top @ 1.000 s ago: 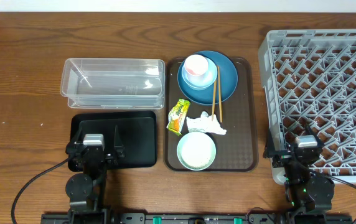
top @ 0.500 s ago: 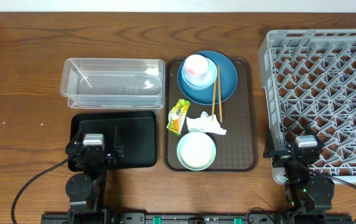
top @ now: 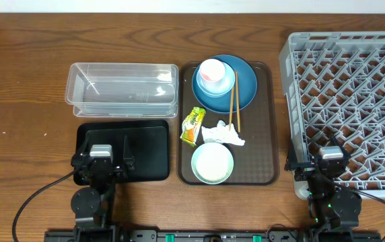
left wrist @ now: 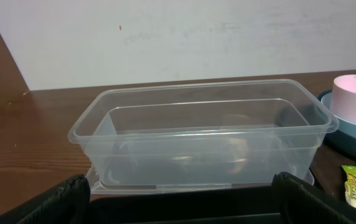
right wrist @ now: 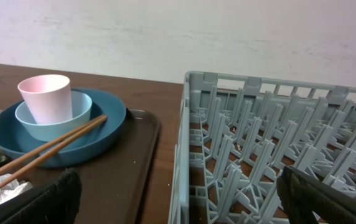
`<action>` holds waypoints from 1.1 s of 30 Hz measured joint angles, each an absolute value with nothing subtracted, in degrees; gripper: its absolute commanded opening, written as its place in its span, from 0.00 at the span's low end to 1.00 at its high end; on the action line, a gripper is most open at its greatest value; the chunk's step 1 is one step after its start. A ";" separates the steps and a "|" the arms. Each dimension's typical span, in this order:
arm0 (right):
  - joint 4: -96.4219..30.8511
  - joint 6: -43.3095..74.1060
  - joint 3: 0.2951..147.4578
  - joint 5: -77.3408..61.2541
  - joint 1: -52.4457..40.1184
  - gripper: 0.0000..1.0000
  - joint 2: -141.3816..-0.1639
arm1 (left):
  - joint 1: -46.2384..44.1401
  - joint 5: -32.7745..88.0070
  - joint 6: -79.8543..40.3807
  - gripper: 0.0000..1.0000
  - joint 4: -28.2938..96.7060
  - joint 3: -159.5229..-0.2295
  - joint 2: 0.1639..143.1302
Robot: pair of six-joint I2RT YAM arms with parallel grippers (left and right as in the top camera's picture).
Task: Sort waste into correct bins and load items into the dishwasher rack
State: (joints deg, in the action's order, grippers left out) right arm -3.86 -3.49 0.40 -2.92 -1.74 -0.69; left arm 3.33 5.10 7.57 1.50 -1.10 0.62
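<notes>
Waste and dishes all look unsorted to me, so the job seems to be at its very start. The left end effector (top: 103,160) stands spread wide and empty over the near part of the black tray (top: 149,144), touching nothing. Just beyond it sits the clear container (top: 122,89), bare inside as far as I can see.

The right end effector (top: 327,161) is likewise released and holds nothing, at the near left corner of the dishwasher rack (top: 354,101), whose pegs carry no dish.

Between the two, on the brown serving tray (top: 266,134), lie the snack wrapper (top: 192,125) and the tissue (top: 223,134). The mint-green bowl (top: 212,163) sits nearest them. Farther off the chopsticks (top: 233,101) rest on the dark blue plate (top: 246,84), with the pink cup (top: 211,70) in the light blue bowl (right wrist: 81,106). Rice grains I cannot make out.
</notes>
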 measured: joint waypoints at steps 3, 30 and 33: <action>-3.86 -3.46 0.40 -2.92 -1.74 0.99 -0.69 | 3.33 5.10 7.57 0.96 1.50 -1.10 0.62; -3.84 -3.46 0.40 -2.92 -1.74 0.99 -0.67 | 3.33 10.63 0.60 0.96 0.82 -1.10 0.62; -3.86 -3.46 0.40 -2.92 -1.74 0.99 -0.69 | 3.33 15.88 -0.25 0.96 0.62 -1.28 0.62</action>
